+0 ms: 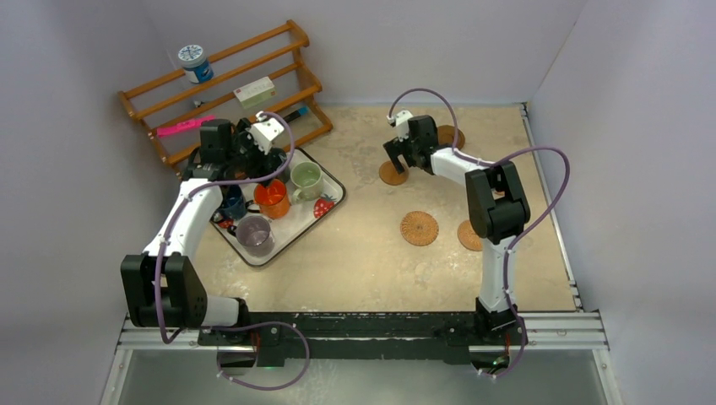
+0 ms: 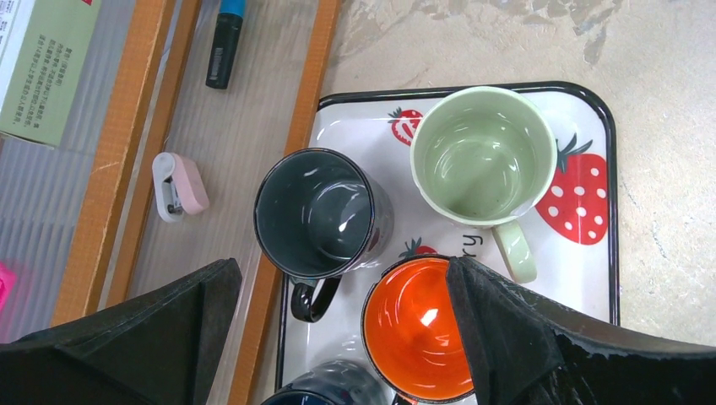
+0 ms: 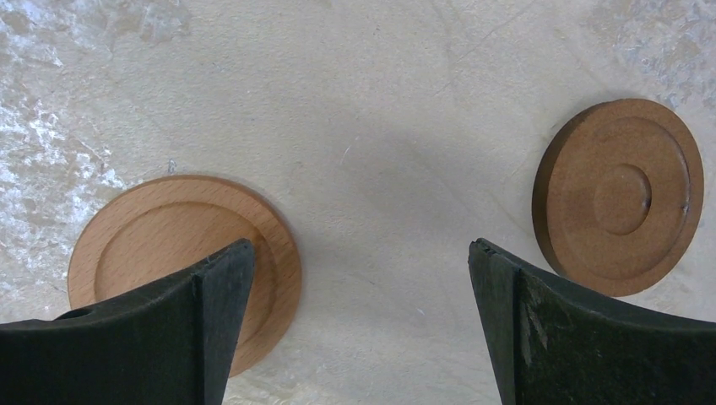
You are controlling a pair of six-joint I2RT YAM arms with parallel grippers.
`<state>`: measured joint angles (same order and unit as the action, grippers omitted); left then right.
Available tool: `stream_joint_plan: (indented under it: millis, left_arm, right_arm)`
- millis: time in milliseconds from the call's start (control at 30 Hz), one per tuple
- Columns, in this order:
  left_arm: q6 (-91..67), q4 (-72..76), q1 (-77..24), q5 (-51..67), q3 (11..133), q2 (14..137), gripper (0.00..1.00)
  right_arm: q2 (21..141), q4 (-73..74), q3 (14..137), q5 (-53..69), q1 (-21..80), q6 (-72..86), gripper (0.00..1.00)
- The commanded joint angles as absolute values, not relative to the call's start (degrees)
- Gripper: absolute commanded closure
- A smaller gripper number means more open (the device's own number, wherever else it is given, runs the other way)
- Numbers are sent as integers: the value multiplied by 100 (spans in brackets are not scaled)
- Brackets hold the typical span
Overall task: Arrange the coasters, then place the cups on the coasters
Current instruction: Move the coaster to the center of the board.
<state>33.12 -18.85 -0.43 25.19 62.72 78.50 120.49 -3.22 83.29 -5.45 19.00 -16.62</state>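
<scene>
With left tool point(image 2: 342, 268) and right tool point(image 3: 361, 246) wide open and empty, centre right tool over pale coaster point(image 3: 160, 240), descend level, pinch rim.

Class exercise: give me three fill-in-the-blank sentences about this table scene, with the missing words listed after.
1. The pale green cup stands on a tray printed with ____.
2. The woven coaster lies on the ____, with no cup on it.
3. The left gripper and right gripper both have ____ jaws.
Missing words: strawberries; table; open.
</scene>
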Motion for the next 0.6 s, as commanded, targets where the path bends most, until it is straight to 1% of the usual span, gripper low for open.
stream_joint_plan:
  millis: [0,333,567]
  left_arm:
    - [3226,-1687,-31,2801,6389,7770,0]
    - [3199,-1691,-29,2921,6440,7820,0]
    - [3166,-1696,-35,3003,6519,7874,1]
  right_arm:
    - [12078,-246,8550,-712,1890,-1543,1]
    - [12399,-67,8960,-978,1890,-1603,1]
    - [12403,-17,9119,-1135,1890,-1704,1]
